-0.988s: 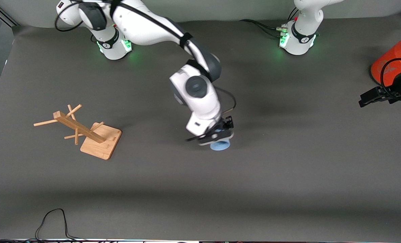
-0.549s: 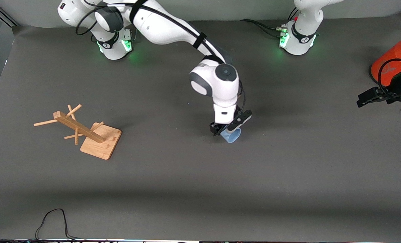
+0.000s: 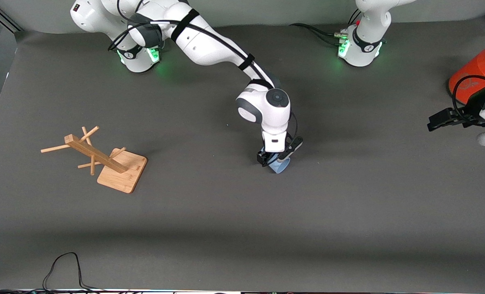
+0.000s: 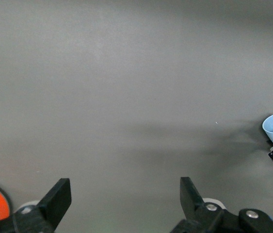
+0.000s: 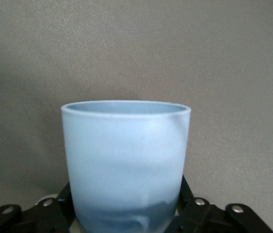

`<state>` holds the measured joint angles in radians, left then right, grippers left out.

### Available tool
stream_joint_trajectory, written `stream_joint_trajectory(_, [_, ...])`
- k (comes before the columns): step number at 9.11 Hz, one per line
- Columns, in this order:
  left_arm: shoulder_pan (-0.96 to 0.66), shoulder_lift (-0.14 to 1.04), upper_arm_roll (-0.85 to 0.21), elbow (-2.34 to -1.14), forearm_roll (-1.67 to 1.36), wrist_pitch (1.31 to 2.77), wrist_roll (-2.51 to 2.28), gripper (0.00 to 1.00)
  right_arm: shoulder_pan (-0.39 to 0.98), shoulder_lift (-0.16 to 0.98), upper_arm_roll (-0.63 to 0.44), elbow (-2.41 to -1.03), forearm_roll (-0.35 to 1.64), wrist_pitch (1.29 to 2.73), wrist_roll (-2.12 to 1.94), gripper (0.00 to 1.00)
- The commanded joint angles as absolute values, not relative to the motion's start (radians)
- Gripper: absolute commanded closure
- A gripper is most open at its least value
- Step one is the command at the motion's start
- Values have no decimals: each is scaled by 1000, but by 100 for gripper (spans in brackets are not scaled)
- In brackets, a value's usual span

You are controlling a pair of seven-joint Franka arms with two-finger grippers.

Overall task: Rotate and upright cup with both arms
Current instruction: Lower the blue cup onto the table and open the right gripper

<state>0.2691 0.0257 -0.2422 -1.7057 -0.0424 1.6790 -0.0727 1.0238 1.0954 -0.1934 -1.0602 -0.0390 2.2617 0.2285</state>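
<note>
The cup (image 3: 279, 165) lies on its side mid-table, not yet uprighted, the right pincer (image 3: 278, 157) around its base with unclear grip, uprighting and release seemingly left, while the left pincer (image 3: 444, 119) waits open near the orange cylinder (image 3: 469, 77).

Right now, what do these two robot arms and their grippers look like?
Both arms are glossy white jointed tubes with dark grey joint caps, black cables strapped along them and green lights at the bases. The right gripper and left gripper are black, with two flat jaws.
</note>
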Motion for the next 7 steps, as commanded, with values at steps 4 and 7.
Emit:
stream_joint_trajectory(4, [264,156,-242,-1701,-282,1827,-58,0,976,663,-201,-1234,-37,1914,232,0])
stream_joint_trajectory(7, [149,381,-268,-1532,-397,1870,-40,0,893,302,-215,-1524,-9,1863,198,0])
